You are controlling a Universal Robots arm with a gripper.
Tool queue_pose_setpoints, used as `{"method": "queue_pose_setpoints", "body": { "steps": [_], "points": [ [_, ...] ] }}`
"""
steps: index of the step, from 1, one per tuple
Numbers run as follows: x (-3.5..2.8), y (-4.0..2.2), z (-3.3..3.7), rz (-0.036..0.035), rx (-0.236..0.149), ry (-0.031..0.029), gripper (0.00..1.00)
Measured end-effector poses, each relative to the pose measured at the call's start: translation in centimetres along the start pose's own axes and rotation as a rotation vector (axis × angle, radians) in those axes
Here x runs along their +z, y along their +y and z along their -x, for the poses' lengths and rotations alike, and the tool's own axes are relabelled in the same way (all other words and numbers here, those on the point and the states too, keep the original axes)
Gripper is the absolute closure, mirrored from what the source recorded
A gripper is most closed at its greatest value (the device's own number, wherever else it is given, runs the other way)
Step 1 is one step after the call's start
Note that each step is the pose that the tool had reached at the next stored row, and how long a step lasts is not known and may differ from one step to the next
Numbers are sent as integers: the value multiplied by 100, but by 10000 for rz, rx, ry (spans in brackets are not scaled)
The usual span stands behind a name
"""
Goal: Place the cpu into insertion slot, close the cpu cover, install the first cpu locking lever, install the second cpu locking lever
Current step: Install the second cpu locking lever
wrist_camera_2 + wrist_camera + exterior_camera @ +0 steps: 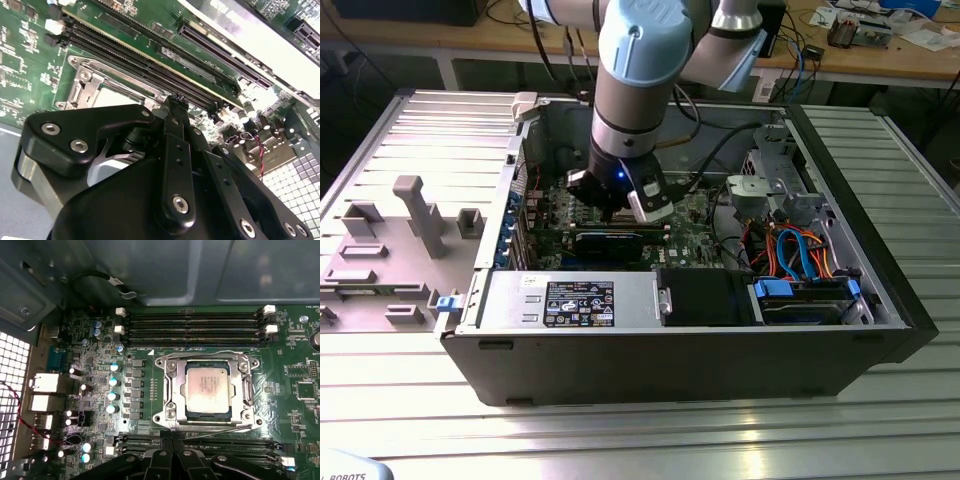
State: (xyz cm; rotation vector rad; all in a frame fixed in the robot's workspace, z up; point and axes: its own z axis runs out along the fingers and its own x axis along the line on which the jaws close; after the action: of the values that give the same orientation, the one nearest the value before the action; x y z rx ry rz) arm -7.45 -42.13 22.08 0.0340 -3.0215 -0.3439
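claw [168,440] closed, empty, beside cpu cover [172,390]

Silver-tan cpu [207,388] in a silvery cpu cover [172,390] on green board [295,365]; black claw [169,441].

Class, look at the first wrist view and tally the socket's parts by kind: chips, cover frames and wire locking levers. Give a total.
cpu: 1
cpu cover: 1
locking levers: 2
Total: 4
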Motion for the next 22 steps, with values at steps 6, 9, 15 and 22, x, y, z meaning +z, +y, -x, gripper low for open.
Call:
{"method": "queue_pose_setpoints", "body": {
  "steps": [6,9,15,22],
  "points": [
    [33,-7,-30,-20,-224,-240,89],
    [44,-7,-67,-15,-258,-309,89],
    [87,-16,-100,-21,-297,-399,89],
    [90,-16,-101,-18,-296,-400,89]
  ]
}}
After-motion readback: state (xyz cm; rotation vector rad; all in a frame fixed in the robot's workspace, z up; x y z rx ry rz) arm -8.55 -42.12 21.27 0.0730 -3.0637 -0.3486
